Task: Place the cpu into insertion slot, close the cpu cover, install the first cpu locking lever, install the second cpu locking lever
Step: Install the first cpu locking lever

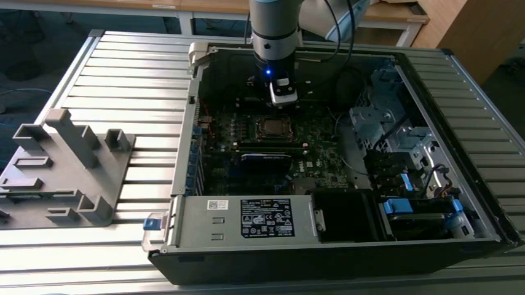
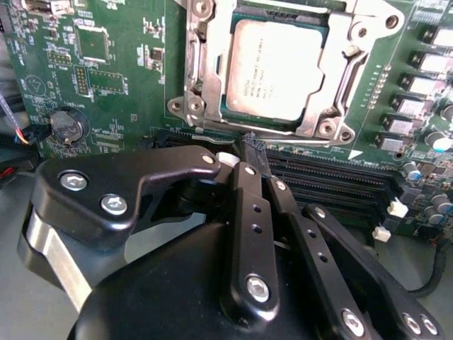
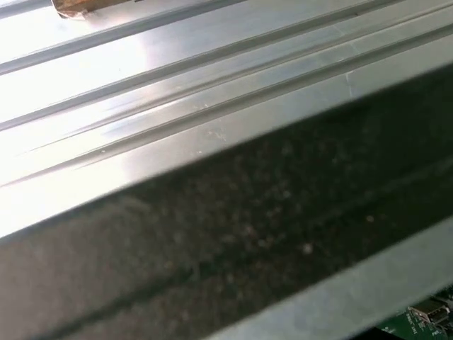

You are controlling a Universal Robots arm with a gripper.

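Note:
The cpu (image 2: 272, 71), a silver-grey square chip, lies flat in the insertion slot (image 2: 228, 112) on the green motherboard. The silver cpu cover (image 2: 341, 53) is folded down around the chip's edges, and its window shows the chip's top. Thin metal lever rods run along the socket's sides; I cannot tell whether they are latched. My gripper (image 2: 256, 164) hovers just off the socket's edge, over the black memory slots (image 2: 333, 180). Its black fingers (image 2: 244, 212) are shut with nothing between them. In the exterior view the gripper (image 1: 283, 98) hangs just behind the socket (image 1: 271, 127).
The open computer case (image 1: 189, 178) lies on a ribbed metal table (image 1: 123, 67). A power supply (image 1: 246, 218) sits at the case's near end, and drive bays with cables (image 1: 394, 141) fill the exterior view's right. A grey fixture (image 1: 61, 166) stands at the exterior view's left. A coin battery (image 2: 65, 126) sits on the board.

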